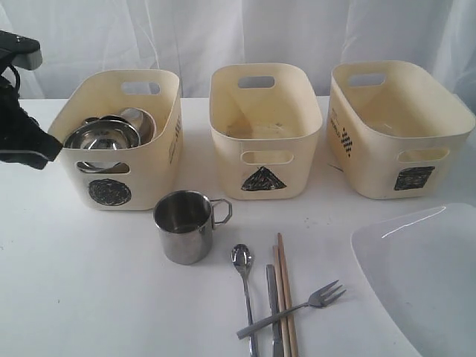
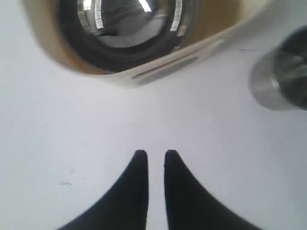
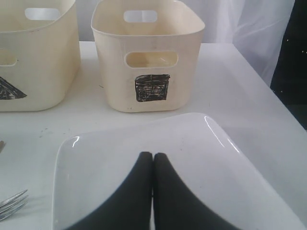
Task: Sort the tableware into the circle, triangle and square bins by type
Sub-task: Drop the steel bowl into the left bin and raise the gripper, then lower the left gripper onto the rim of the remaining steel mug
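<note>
Cutlery point(image 1: 274, 297) lies nearest on the surface. Mug point(image 1: 183, 227) stands upright before circle bin point(image 1: 145, 175), nearer left claw point(image 2: 154, 155), which is barely parted and empty. Right claw point(image 3: 153, 155) is closed above plate point(image 3: 96, 158).

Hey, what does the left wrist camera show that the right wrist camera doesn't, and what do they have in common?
Only the left wrist view: the circle bin with a steel bowl inside, the steel mug outside it, and the left gripper, jaws slightly apart and empty.
Only the right wrist view: the square bin, part of the triangle bin, the white plate, the fork tines, and the right gripper, shut over the plate.
Both: the white table; no bin or tableware appears in both.
</note>
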Robot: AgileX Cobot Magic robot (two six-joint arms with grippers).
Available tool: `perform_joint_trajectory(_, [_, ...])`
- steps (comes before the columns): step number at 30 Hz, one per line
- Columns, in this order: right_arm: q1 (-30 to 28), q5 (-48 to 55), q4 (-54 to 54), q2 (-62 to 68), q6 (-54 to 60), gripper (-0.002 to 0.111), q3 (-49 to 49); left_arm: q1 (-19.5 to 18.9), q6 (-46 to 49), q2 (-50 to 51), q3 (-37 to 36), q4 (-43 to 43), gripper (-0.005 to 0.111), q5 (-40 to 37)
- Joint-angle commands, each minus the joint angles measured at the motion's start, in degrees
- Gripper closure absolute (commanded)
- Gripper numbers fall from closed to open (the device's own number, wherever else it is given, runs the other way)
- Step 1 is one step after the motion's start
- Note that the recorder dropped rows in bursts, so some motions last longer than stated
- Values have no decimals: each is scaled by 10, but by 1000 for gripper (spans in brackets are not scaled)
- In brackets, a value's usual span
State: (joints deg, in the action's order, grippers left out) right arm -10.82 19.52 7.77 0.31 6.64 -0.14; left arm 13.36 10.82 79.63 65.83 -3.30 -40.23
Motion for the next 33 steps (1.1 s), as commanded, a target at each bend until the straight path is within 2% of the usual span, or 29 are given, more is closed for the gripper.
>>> perform_joint_trajectory(1, [2,-2,-1,-3,-1,108,1,-1,181,-25,-18,-206,107,-18])
perform_joint_trajectory(5, [2,-2,-1,-3,-1,108,1,-1,389,-23,-31,-375,107,-18])
perform_joint_trajectory(8, [2,-2,-1,-3,-1,108,1,-1,487,-22,-38,-428,107,-6])
perform_joint_trajectory(14, [2,-2,-1,-3,-1,108,1,-1,526,-23,-38,-518,107,68])
perform_joint_trajectory(16, [2,-2,-1,-3,-1,108,1,-1,531,-23,-38,-562,107,69])
perform_joint_trajectory(17, [2,-2,-1,-3,-1,108,1,-1,586,-23,-38,-598,107,43])
perform_joint_trajectory(19, [2,-2,-1,-3,-1,108,1,-1,664,-23,-38,-607,107,-10])
perform_joint_trajectory(22, [2,-2,-1,-3,-1,108,1,-1,673,-23,-39,-590,107,-56])
perform_joint_trajectory(24, [2,-2,-1,-3,-1,108,1,-1,690,-22,-39,-546,107,-118])
perform_joint_trajectory(25, [2,-2,-1,-3,-1,108,1,-1,695,-22,-43,-497,107,-145])
perform_joint_trajectory(27, [2,-2,-1,-3,-1,108,1,-1,691,-22,-55,-448,107,-138])
perform_joint_trajectory(30, [2,-2,-1,-3,-1,108,1,3,699,-22,-61,-474,107,-133])
perform_joint_trajectory(33, [2,-2,-1,-3,-1,108,1,35,777,-16,-62,-495,107,-113])
